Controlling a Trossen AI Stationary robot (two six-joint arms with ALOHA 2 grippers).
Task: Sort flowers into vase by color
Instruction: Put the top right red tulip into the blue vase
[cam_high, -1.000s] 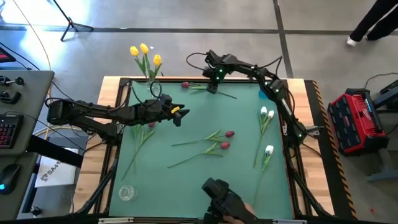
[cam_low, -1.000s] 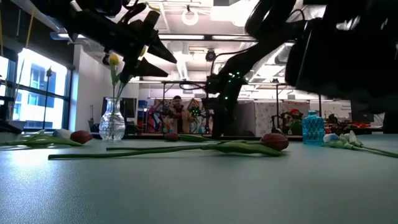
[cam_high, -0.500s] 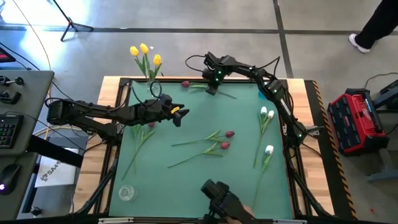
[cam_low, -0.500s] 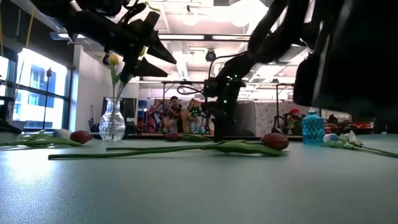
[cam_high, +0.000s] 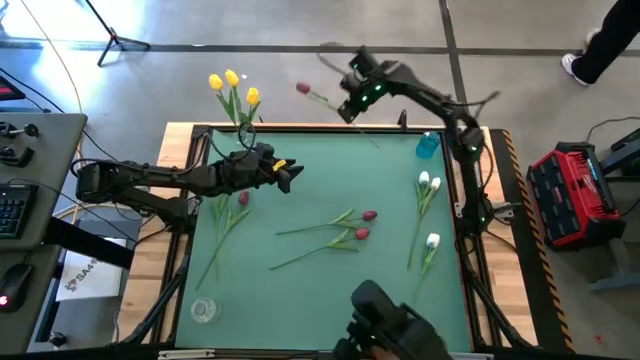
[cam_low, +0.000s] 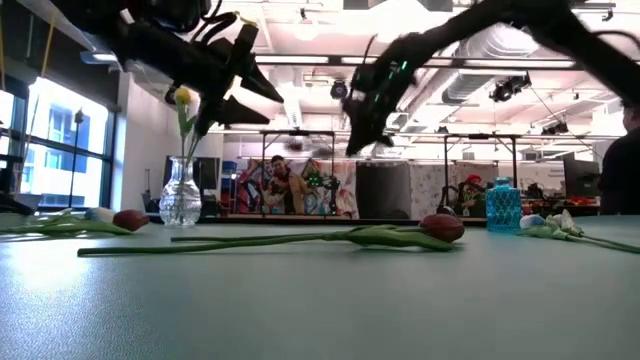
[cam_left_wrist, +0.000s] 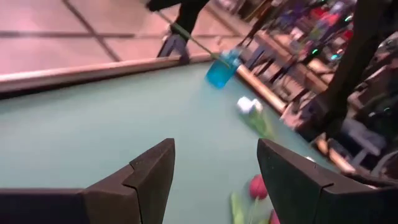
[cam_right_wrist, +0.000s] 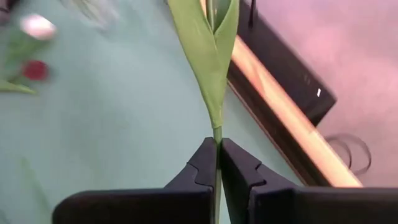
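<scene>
Red tulip (cam_high: 303, 89) is hanging by its stem in the right pincer (cam_right_wrist: 217, 148), lifted clear for the vase (cam_high: 247, 140); left pincer (cam_left_wrist: 214, 171) is waiting, released.

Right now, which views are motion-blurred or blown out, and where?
High view: the right gripper and its dark red tulip smear slightly; the table is sharp. Low view: the same arm streaks, ceiling lights glare, the arms are backlit silhouettes. Left wrist view: the far blue vase and room blur. Right wrist view: the stem is sharp, the background soft.
</scene>
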